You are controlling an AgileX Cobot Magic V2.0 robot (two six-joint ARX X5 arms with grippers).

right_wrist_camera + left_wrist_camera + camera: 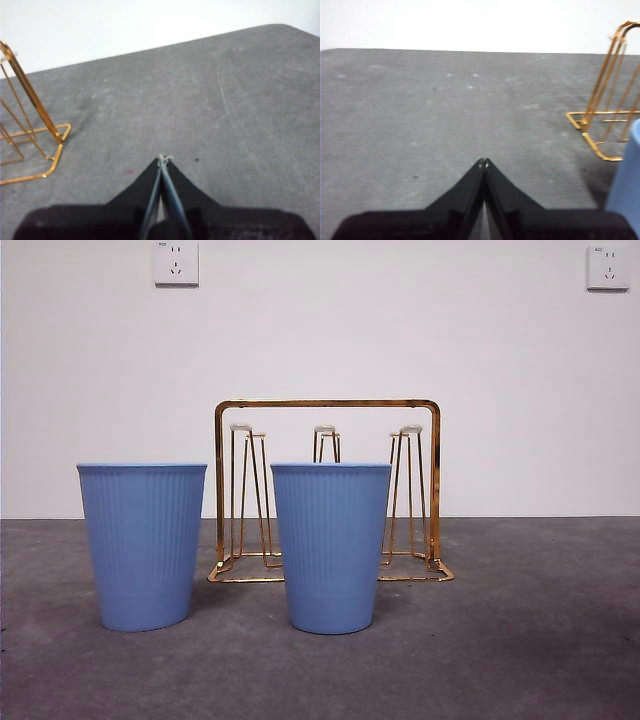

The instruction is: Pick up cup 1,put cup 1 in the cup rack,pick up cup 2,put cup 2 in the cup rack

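Two blue ribbed cups stand upright on the grey table (560, 660) in front of the cup rack (327, 403), none yet hung on its white-tipped prongs (240, 428). The left cup (143, 545) stands apart from the rack's corner; the middle cup (331, 545) stands directly before its base.

Both arms wait clear of the work. The left gripper (483, 162) has its jaws pressed together, tips meeting over bare table; a blue cup wall (626, 175) shows off to one side of those tips, nearer the camera than the rack's gold base beyond it. The right gripper (164, 159) is likewise closed to a point, with the rack's corner (57, 135) off to its other side and no cup before it.

The step in hand appears to be the first pick, not yet begun. To do it well, the nearer arm would likely need to spread its jaws wide before approaching, take the cup by its rim or wall without tipping it into its neighbour, then invert it squarely over a prong so the thin wire frame is not knocked.
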